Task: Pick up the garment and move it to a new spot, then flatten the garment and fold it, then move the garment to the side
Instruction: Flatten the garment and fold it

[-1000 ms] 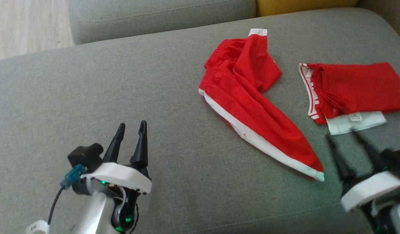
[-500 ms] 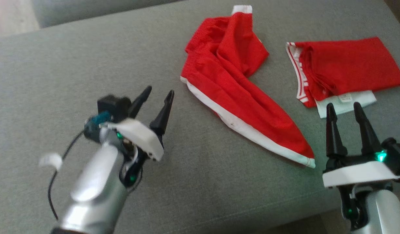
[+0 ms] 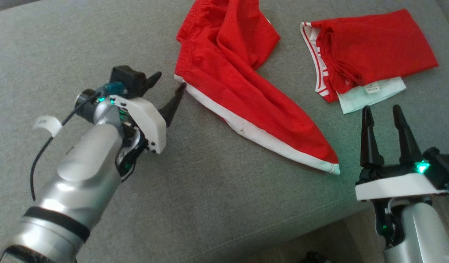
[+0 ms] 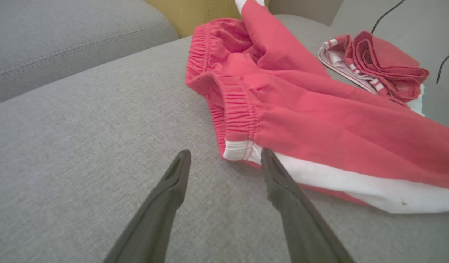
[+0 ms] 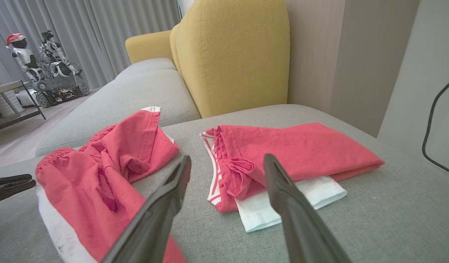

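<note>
The red shorts (image 3: 242, 84) lie crumpled on the grey sofa seat (image 3: 217, 197). Their elastic waistband is toward the robot's left. One leg, with a white side stripe, stretches out toward the near edge of the seat, and the other leg is folded back across the top. In the left wrist view the shorts (image 4: 319, 124) show the gathered waistband, with the end of the white stripe right at the fingertips.

The left pincer (image 3: 171, 80) is spread wide and empty, low over the seat, its fingers aimed at the waistband corner. In its own wrist view the left pincer (image 4: 225, 153) has one finger (image 4: 279, 182) with its tip at the white corner of the band, perhaps touching it, though I cannot tell for sure.

The right pincer (image 3: 380, 107) is likewise spread apart and holds nothing. It points at a folded red garment (image 3: 370, 47) that lies to the right of the shorts, apart from them. A white folded piece (image 3: 374, 93) pokes out from under that garment on the near side. From the right wrist, the right pincer (image 5: 228, 157) frames the folded garment's striped edge, the shorts (image 5: 85, 182) lie to the left, and a yellow cushion (image 5: 231, 54) stands behind
</note>
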Controlling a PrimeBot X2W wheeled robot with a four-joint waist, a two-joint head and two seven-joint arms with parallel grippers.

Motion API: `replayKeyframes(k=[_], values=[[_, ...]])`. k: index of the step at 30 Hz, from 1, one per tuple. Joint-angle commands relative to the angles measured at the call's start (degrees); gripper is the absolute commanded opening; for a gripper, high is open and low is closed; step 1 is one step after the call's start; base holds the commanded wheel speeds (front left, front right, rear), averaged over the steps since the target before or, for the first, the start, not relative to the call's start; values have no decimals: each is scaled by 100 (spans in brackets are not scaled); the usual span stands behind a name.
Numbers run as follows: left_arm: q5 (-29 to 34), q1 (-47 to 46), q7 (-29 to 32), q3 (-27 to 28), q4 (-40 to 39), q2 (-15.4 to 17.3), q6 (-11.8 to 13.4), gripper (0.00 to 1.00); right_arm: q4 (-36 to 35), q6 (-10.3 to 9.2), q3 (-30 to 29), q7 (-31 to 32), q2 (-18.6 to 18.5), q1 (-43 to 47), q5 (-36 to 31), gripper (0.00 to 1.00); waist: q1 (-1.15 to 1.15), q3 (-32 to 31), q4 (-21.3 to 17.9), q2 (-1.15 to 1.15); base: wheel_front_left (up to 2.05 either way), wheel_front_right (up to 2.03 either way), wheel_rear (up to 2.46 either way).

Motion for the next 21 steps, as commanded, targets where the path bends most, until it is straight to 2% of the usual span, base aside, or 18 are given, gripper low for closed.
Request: replayKeyframes(k=[1,14,15,16,17,21], values=[[-130,-396,-115,23,4,187,2,100,-151,-5,140,-77,-22,-196,-50,100,0,57,-59,0,0,0,0],[-772,-891,-537,-884,533,219,2,100,0,-5,130,-149,-19,-248,-5,100,0,132,-169,0,0,0,0],[-819,-921,-574,-929,557,225,2,84,14,-5,123,-151,-19,-248,-4,100,0,130,-168,0,0,0,0],[-865,-946,-608,-974,575,229,2,33,28,-5,118,-152,-19,-249,-3,100,0,125,-166,0,0,0,0],[-917,-970,-644,-1025,578,232,2,0,45,-5,116,-151,-19,-252,-5,100,0,120,-161,0,0,0,0],[-1222,-1046,-713,-1205,521,260,1,0,115,-5,111,-120,-19,-263,-25,100,0,76,-108,0,0,0,0]])
